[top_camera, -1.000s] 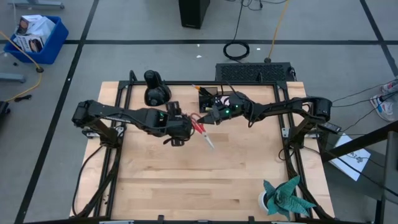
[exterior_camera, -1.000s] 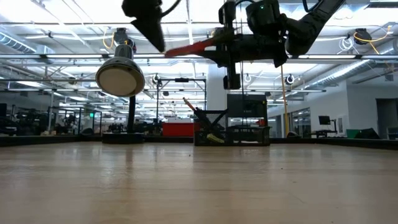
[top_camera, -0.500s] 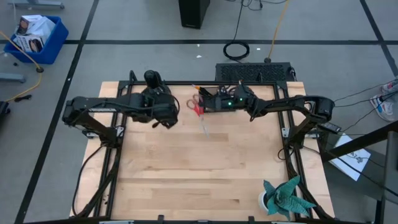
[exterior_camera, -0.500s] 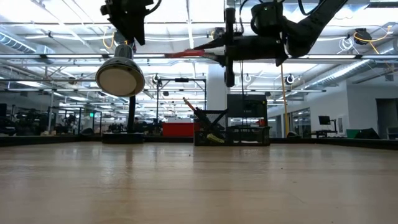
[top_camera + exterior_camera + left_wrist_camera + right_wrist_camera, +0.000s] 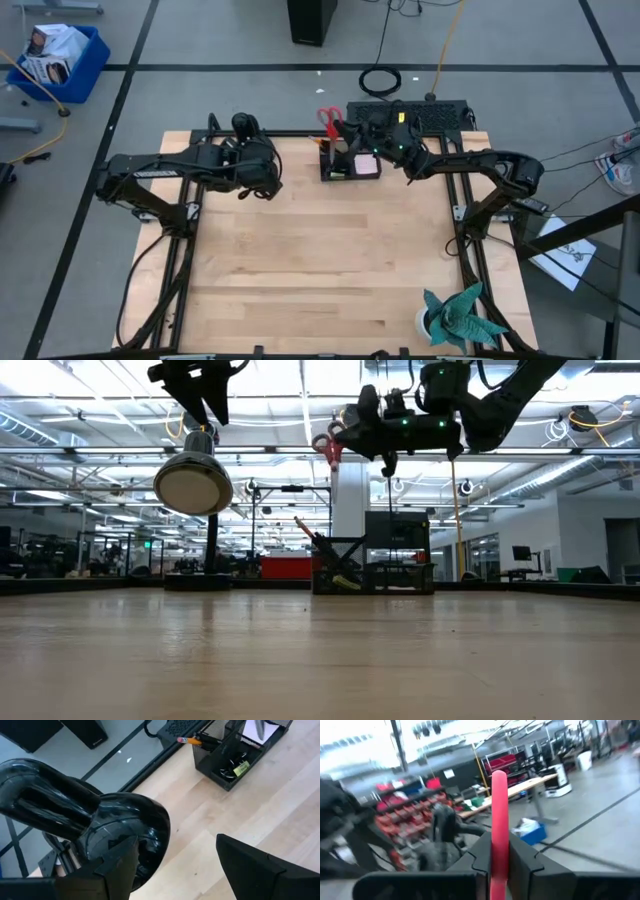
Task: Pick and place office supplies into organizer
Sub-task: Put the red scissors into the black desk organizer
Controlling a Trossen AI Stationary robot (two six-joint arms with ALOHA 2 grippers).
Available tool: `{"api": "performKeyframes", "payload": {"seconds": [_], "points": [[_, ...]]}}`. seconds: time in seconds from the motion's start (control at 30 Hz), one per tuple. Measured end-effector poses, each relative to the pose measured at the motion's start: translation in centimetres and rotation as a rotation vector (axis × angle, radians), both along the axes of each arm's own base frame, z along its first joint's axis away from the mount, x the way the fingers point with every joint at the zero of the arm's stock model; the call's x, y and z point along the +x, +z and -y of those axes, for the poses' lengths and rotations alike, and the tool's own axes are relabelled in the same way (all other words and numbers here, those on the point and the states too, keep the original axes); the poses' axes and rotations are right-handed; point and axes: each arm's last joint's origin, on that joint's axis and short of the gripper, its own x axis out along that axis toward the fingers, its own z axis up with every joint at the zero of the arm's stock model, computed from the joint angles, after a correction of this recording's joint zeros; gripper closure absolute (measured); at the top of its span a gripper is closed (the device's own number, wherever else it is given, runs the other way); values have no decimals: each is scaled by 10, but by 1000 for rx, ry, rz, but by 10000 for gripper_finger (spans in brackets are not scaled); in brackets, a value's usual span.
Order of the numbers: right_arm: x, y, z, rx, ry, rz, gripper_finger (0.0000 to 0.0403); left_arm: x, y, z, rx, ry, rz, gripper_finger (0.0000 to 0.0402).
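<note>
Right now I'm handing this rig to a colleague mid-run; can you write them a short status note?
Right gripper: shut on the red-handled scissors, held in the air above the organizer's far edge.
Left gripper: open, empty, waiting beside the rounded black object.
Organizer at the table's far edge already holds the pencil, pink sticky notes and small bits.
Left to do: lower the scissors into the organizer and release.

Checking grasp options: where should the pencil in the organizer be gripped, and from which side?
Grip the pencil by its eraser end, poking out past the organizer rim; the rest is sunk inside. It leans outward, so come from above, closing across the shaft.
</note>
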Motion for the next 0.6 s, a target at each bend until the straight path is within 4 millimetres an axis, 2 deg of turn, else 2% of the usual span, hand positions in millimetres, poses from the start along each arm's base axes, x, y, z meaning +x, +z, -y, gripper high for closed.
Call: {"api": "performKeyframes", "payload": {"seconds": [0.27, 0.47, 0.6], "points": [[-3, -2, 7, -181, -115, -110, 380, 0, 0, 0, -8, 6, 6, 128], [-10, -1, 18, -218, -275, -154, 375, 1, 0, 0, -8, 6, 7, 128], [-12, -5, 25, -227, -296, -185, 380, 0, 0, 0, -8, 6, 7, 128]]}}
